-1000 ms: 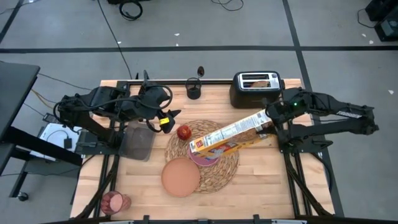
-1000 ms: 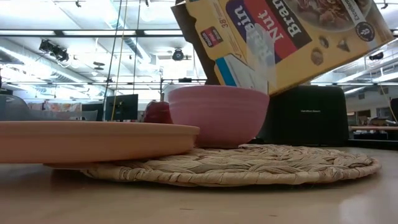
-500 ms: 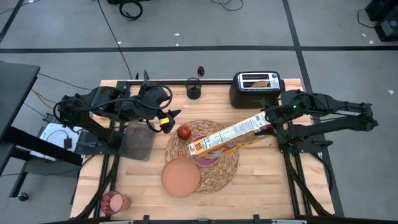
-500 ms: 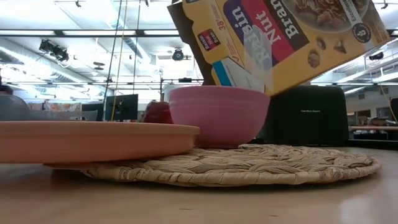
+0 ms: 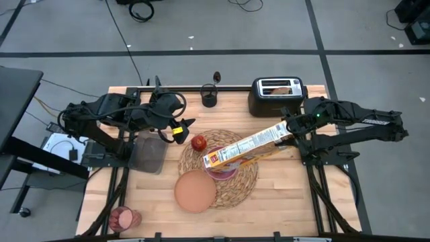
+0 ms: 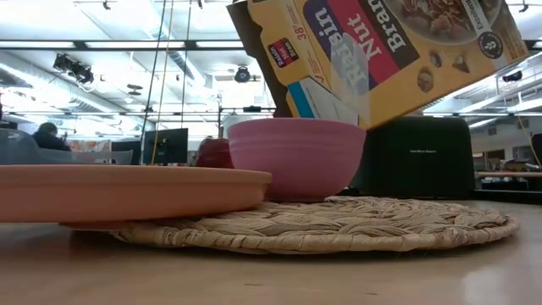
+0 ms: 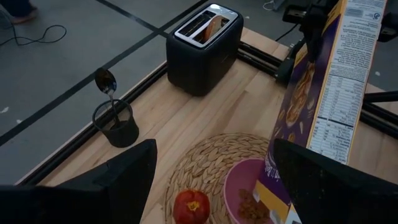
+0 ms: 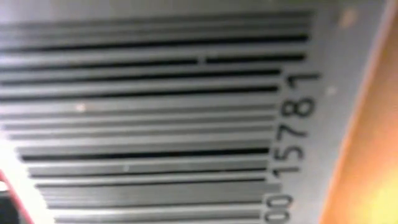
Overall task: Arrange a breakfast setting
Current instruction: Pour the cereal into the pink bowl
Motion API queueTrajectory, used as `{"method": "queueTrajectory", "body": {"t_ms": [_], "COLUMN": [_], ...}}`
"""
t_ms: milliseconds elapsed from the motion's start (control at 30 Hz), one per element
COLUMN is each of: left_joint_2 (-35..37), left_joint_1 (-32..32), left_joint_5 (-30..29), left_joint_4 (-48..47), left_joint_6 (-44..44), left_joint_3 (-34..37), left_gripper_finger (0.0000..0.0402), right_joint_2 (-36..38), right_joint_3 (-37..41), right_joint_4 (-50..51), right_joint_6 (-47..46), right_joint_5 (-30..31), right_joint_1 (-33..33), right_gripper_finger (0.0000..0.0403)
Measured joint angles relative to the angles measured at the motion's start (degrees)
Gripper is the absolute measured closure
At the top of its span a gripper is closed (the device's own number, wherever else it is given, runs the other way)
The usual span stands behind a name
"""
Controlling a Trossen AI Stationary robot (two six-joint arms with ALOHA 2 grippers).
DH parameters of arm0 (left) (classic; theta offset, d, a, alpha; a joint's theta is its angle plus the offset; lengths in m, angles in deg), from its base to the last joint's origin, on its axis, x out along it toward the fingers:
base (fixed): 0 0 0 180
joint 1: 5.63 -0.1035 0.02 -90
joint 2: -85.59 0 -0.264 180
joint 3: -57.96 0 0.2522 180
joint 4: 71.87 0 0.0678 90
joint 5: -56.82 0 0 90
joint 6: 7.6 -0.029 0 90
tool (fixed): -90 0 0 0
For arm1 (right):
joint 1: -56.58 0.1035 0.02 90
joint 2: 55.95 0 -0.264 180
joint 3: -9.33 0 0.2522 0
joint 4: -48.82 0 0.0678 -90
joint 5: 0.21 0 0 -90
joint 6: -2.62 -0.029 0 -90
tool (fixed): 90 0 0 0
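The right gripper (image 5: 290,134) is clamped on the bottom end of the Raisin Nut Bran cereal box (image 5: 248,146), tipping its open top over the pink bowl (image 6: 296,157), which holds some brown cereal. The bowl sits at the centre of the round woven straw placemat (image 6: 339,224). A small red apple (image 5: 199,142) lies at the mat's ten o'clock; the salmon-brown plate (image 5: 195,191) overlaps its seven o'clock edge. The left gripper (image 5: 180,129) waits with fingers spread, empty.

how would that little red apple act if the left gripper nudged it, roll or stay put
The apple looks round and smooth, so it would probably roll, though the ridged woven placemat may slow it. Sitting close beside the pink bowl, it would likely bump the bowl if pushed that way. It looks firm, unlikely to deform.
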Motion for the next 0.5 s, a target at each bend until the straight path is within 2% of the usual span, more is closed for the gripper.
{"method": "queueTrajectory", "body": {"t_ms": [500], "left_joint_2": [0.0], "left_joint_1": [0.0], "left_joint_5": [0.0], "left_joint_4": [-0.03], "left_joint_6": [0.02], "left_joint_3": [0.0], "left_gripper_finger": [0.0075], "right_joint_2": [0.1], "right_joint_3": [-1.97], "right_joint_4": [-1.98], "right_joint_6": [-1.16], "right_joint_5": [-0.35], "right_joint_1": [0.0], "right_gripper_finger": [0.0197]}}
